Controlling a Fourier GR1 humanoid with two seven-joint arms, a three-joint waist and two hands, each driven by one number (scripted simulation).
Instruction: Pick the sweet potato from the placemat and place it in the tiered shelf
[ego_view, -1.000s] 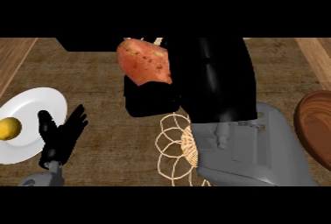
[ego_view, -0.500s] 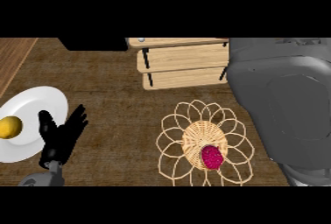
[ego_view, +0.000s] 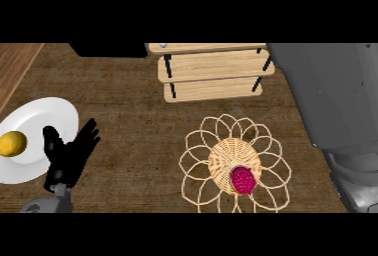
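Currently, the sweet potato shows nowhere in the head view, so its position relative to either hand cannot be told. The tiered shelf (ego_view: 214, 72) stands at the upper middle of the counter (ego_view: 125, 100); its visible wooden tiers carry nothing that can be made out. The right forearm (ego_view: 332, 105) fills the right side of the view as a large grey mass. The right hand itself is out of view.

The left hand (ego_view: 68, 156) rests at the lower left, fingers straight and spread upward, holding nothing. It lies just beside the white plate (ego_view: 44, 120), overlapping the plate's right rim. A yellow fruit (ego_view: 12, 143) sits on that plate, left of the hand.

The woven placemat (ego_view: 235, 162) lies at the lower centre, well apart from the left hand. A small magenta object (ego_view: 242, 180) rests on it, toward its lower part.
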